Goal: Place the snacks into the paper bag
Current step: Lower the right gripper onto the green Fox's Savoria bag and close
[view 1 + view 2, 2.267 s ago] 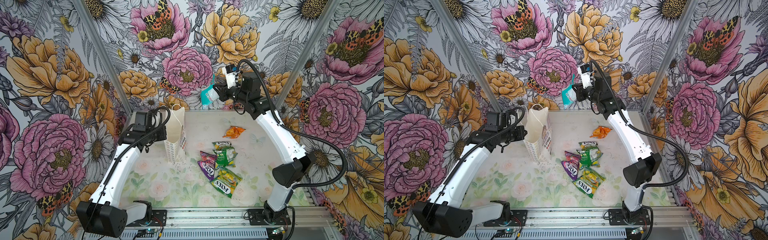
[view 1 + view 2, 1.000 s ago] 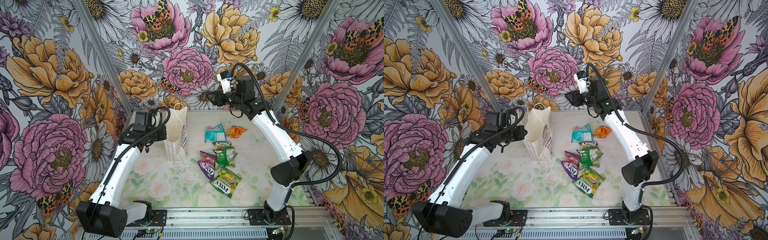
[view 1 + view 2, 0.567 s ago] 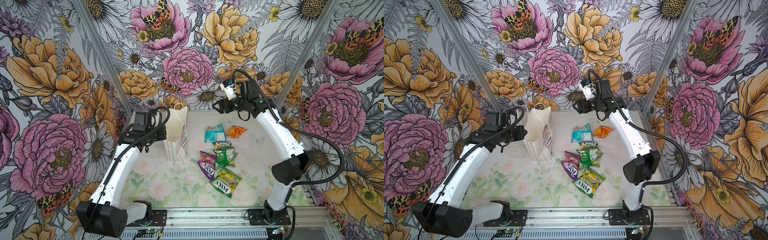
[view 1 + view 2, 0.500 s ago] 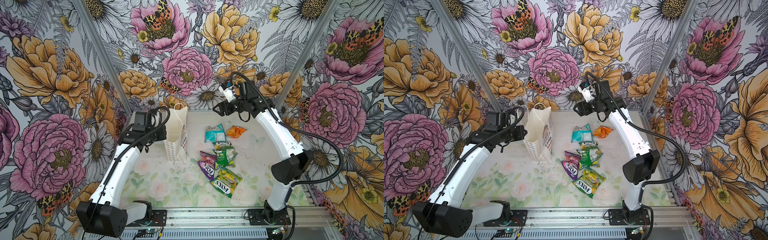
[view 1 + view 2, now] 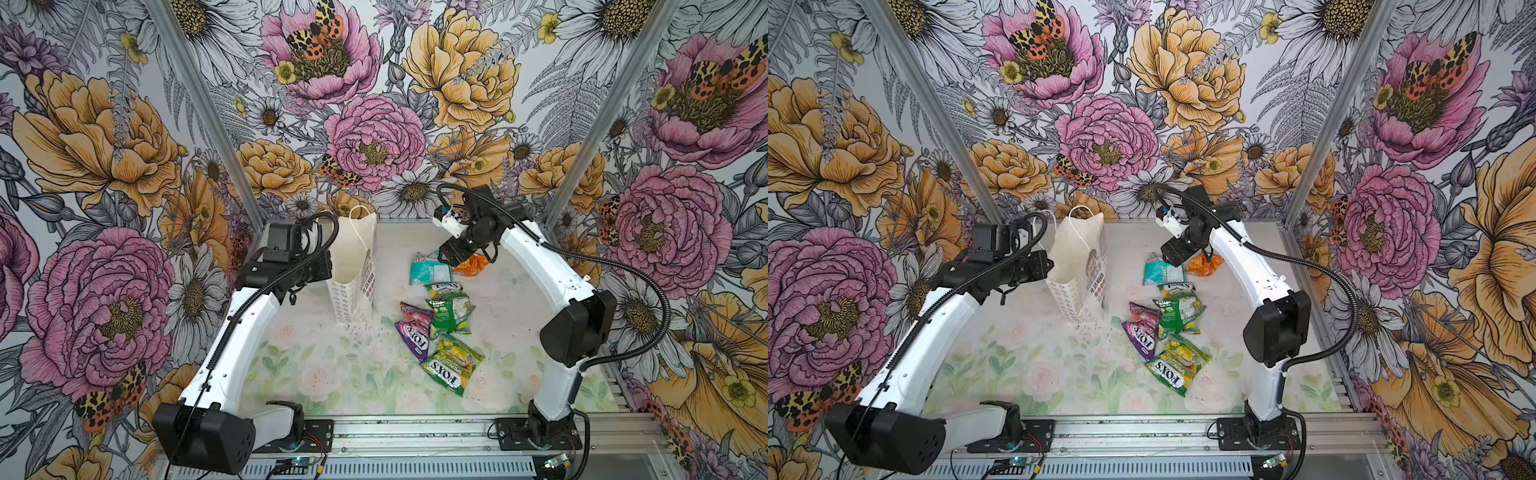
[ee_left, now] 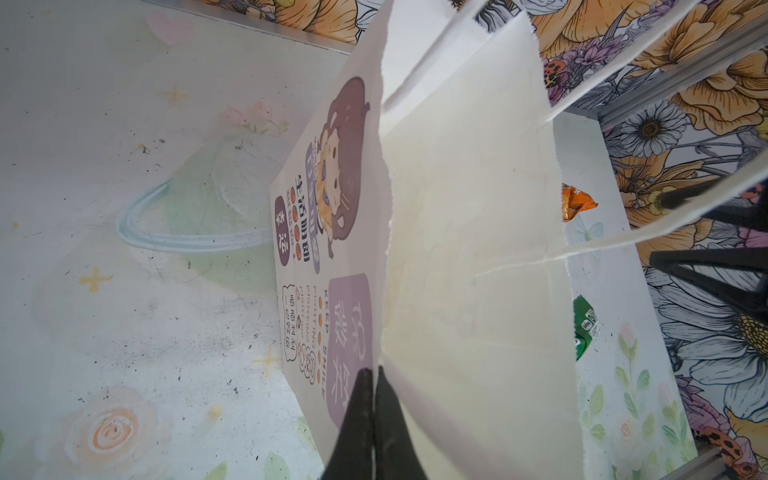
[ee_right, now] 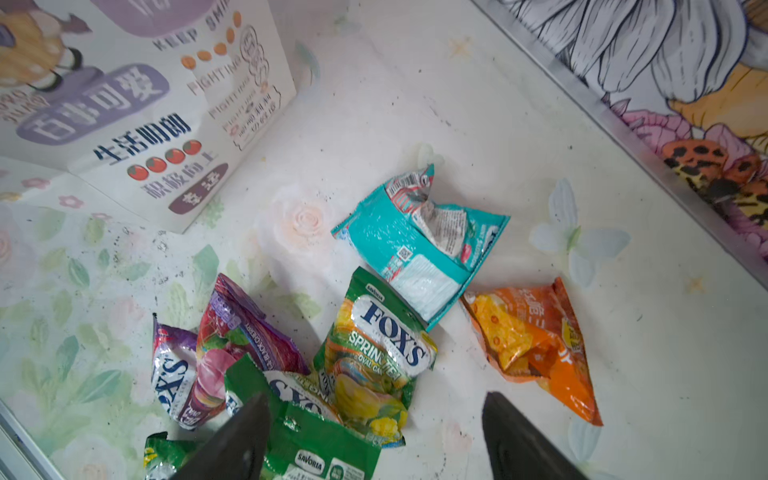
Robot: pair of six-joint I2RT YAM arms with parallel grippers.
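Note:
The white paper bag (image 5: 353,266) (image 5: 1077,266) stands upright and open at the back left. My left gripper (image 6: 372,371) is shut on the rim of its printed left wall. All the snacks lie on the table to its right. The teal packet (image 5: 430,270) (image 7: 419,249) and the orange one (image 5: 471,264) (image 7: 536,345) lie farthest back. In front of them are three green-yellow FOX'S packets (image 5: 451,311) (image 7: 374,353) and a purple one (image 5: 413,332). My right gripper (image 5: 451,253) (image 7: 374,399) hangs open and empty well above the teal and orange packets.
The floral mat (image 5: 332,374) covers the table, which is enclosed by flowered walls with metal posts (image 5: 582,137) at the back corners. A metal rail (image 5: 415,432) carrying both arm bases runs along the front edge.
The teal packet, earlier held up high in my right gripper, now lies on the table. My right gripper has opened wider and come down toward the packets. The left arm has not moved.

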